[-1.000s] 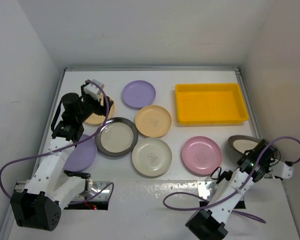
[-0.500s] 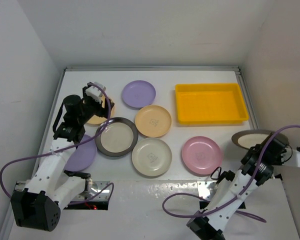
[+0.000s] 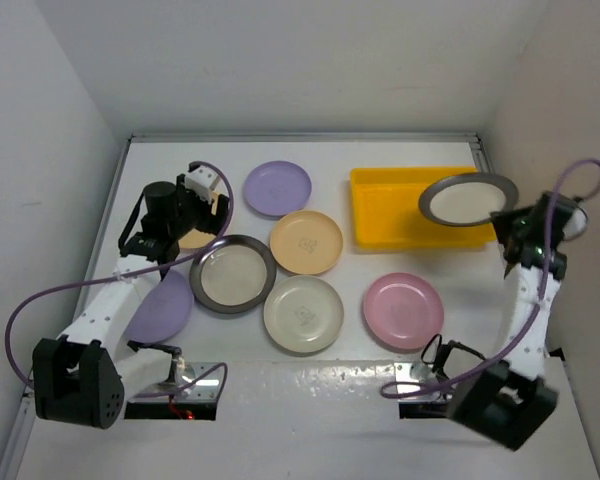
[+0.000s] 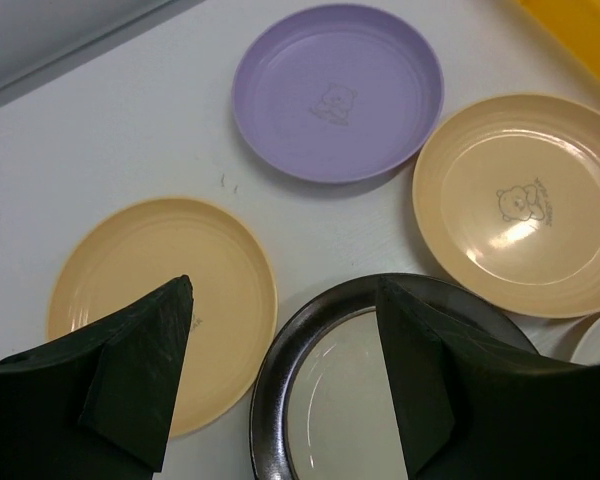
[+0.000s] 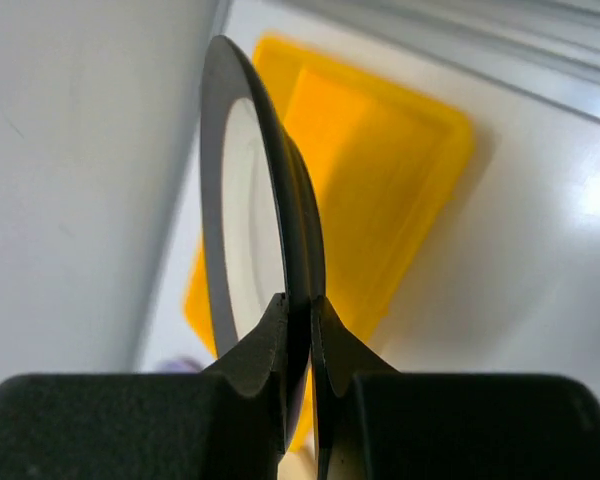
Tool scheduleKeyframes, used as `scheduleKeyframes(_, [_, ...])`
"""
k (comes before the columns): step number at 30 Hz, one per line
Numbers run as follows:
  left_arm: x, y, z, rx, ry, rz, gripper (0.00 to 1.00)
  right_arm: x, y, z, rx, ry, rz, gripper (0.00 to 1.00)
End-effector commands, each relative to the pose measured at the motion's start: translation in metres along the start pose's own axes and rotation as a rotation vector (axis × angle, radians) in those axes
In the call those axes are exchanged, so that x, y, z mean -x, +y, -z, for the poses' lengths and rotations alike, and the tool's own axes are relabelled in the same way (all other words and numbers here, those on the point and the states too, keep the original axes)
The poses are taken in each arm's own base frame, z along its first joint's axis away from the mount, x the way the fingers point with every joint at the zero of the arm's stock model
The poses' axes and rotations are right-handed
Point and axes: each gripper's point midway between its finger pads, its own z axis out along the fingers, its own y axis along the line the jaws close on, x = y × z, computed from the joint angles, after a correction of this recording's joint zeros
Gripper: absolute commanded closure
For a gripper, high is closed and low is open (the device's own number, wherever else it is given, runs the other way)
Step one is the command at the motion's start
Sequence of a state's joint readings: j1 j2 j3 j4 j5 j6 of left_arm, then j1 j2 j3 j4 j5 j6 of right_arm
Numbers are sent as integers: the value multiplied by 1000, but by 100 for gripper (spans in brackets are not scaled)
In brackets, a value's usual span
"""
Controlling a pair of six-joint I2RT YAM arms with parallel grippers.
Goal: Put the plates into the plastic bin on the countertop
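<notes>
Transfer step judged under way: the right hand [image 5: 300,315] is gripping a dark-rimmed grey plate [image 3: 467,198] by its rim, holding it over the yellow bin [image 3: 380,238]. The next move is likely calling for lowering and releasing inside. The left hand [image 4: 280,345] is gaping wide above the other plates [image 3: 306,241] on the counter [image 3: 330,160], left of the bin.

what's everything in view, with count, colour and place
countertop: 1, white, under everything
plastic bin: 1, yellow, far right
lavender plates: 2, lavender, far centre and near left
yellow-orange plates: 2, yellow-orange, centre and left
dark-rimmed plates: 2, grey, left of centre and held over plastic bin
cream plate: 1, cream, near centre
pink plate: 1, pink, near right
left gripper: 1, black, open over left plates
right gripper: 1, black, shut on dark-rimmed plate
</notes>
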State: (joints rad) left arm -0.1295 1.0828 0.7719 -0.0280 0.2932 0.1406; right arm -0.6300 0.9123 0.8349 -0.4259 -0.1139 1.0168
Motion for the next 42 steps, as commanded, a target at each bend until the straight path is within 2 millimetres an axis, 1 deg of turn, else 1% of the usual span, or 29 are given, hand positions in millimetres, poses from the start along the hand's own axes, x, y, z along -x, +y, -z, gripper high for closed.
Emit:
scheduleKeyframes(1, [27, 6, -5, 8, -44, -24, 24, -14, 119, -7, 314, -16, 259, 100])
scheduleKeyframes(3, [25, 8, -8, 14, -28, -20, 24, -44, 143, -21, 334, 0, 379, 100])
scheduleKeyframes(4, [26, 9, -10, 14, -26, -19, 24, -52, 138, -35, 320, 16, 382, 100])
scheduleKeyframes(5, [26, 11, -10, 24, -24, -19, 24, -45, 152, -39, 380, -18, 333, 100])
scheduleKeyframes(7, [26, 14, -12, 37, -19, -29, 24, -54, 136, -69, 335, 18, 315, 100])
scheduleKeyframes(11, [20, 22, -15, 60, 8, -30, 24, -79, 116, -100, 281, 105, 339, 100])
scheduleKeyframes(15, [18, 24, -16, 68, 23, -36, 24, -91, 102, -110, 308, 129, 296, 100])
scheduleKeyframes(16, [15, 24, -18, 66, 32, -42, 24, -100, 92, -117, 305, 155, 313, 100])
scheduleKeyframes(17, [15, 24, -18, 66, 32, -42, 24, -126, 75, -125, 310, 259, 325, 100])
scheduleKeyframes(18, [19, 25, -18, 68, 23, -45, 24, -115, 89, -129, 388, 208, 330, 100])
scheduleKeyframes(20, [21, 25, -21, 59, 22, -44, 24, -125, 78, -139, 426, 275, 322, 100])
scheduleKeyframes(21, [18, 25, -23, 56, 31, -42, 24, -121, 86, -140, 468, 256, 323, 100])
scheduleKeyframes(25, [18, 25, -23, 56, 31, -60, 22, -124, 63, -153, 446, 262, 344, 98])
scheduleKeyframes(26, [18, 25, -23, 56, 31, -60, 19, -124, 53, -159, 404, 264, 352, 89])
scheduleKeyframes(28, [16, 25, -22, 54, 40, -58, 10, -134, 25, -165, 290, 326, 380, 55])
scheduleKeyframes(29, [11, 23, -21, 49, 60, -52, 7, -135, 17, -168, 258, 335, 429, 18])
scheduleKeyframes(30, [4, 22, -23, 43, 83, -46, 5, -128, 14, -174, 198, 333, 490, 0])
scheduleKeyframes(31, [0, 24, -22, 55, 102, -43, 3, -136, -1, -170, 131, 380, 559, 0])
scheduleKeyframes(32, [-19, 22, -21, 58, 170, -1, 2, -140, -3, -170, 93, 388, 605, 0])
scheduleKeyframes(33, [-21, 29, -20, 81, 204, 31, 2, -119, 16, -176, 41, 292, 671, 0])
scheduleKeyframes(34, [-31, 40, -17, 100, 261, 70, 2, -121, 2, -168, -29, 328, 740, 0])
scheduleKeyframes(35, [-58, 38, -24, 62, 368, 114, 6, -123, 12, -164, -26, 307, 792, 0])
scheduleKeyframes(36, [-68, 34, -17, 0, 470, 114, 10, -105, 33, -157, -31, 211, 821, 0])
scheduleKeyframes(37, [-79, 28, -16, -78, 520, 139, 13, -104, 39, -153, -23, 194, 840, 0])
scheduleKeyframes(38, [-92, 24, -17, -116, 579, 147, 18, -115, 53, -146, 14, 192, 855, 0])
scheduleKeyframes(39, [-123, 16, -8, -186, 710, 164, 25, -113, 71, -133, 68, 171, 855, 0])
scheduleKeyframes(40, [-137, 15, -8, -227, 777, 177, 31, -130, 83, -122, 126, 200, 882, 0])
scheduleKeyframes(41, [-139, 12, -1, -250, 807, 169, 31, -138, 88, -117, 155, 214, 899, 0])
scheduleKeyframes(42, [-157, 5, 14, -307, 897, 189, 38, -140, 96, -104, 195, 210, 907, 0])
